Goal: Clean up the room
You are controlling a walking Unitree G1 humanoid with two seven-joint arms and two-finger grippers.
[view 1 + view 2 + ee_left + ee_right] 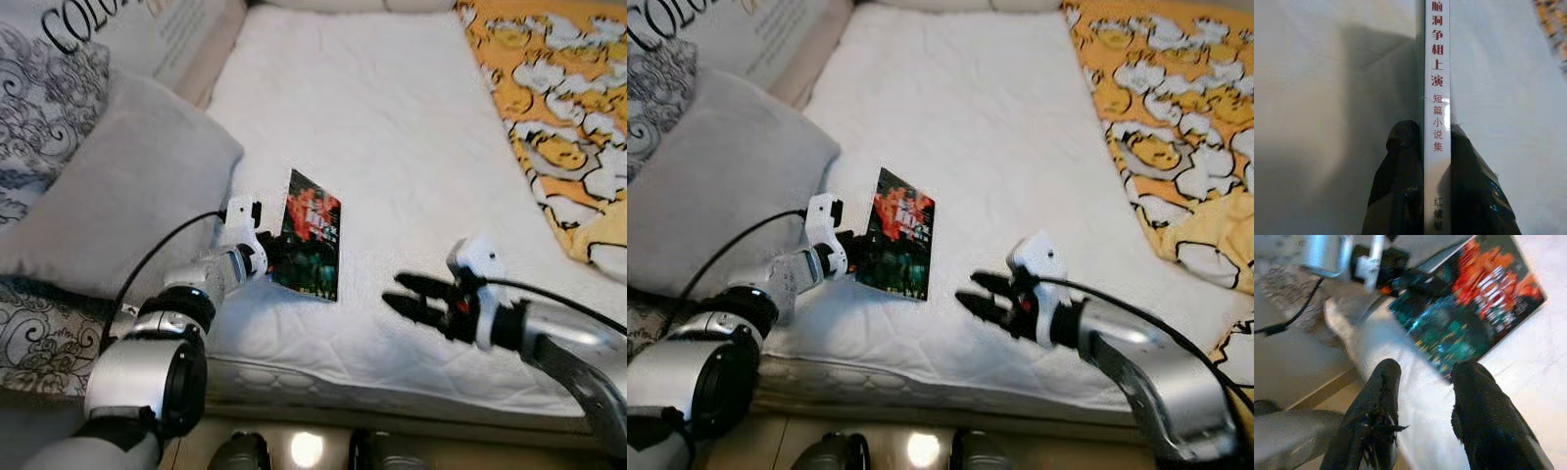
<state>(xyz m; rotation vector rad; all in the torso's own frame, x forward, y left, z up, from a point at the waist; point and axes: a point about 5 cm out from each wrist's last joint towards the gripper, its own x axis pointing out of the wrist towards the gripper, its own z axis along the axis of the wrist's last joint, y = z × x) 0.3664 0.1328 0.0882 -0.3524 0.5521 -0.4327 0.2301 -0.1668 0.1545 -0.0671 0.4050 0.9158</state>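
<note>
Right now the left pincer (270, 257) is squeezed tight on the spine of a book (312, 235), with one black finger (1400, 181) on each side of it. The book stands tipped up on its edge, its bottom just at the white bed (392, 147), near the front edge. The right pincer (416, 297) hangs a little way off over the bed with its two fingers (1376, 406) apart and nothing between them. A grey pillow (127, 186) lies beside the left arm, and a yellow blanket (558, 108) covers the far right of the bed. To do this well, I think the robot should keep its squeeze firm, lift the book straight up so it does not slip, and carry it slowly.
</note>
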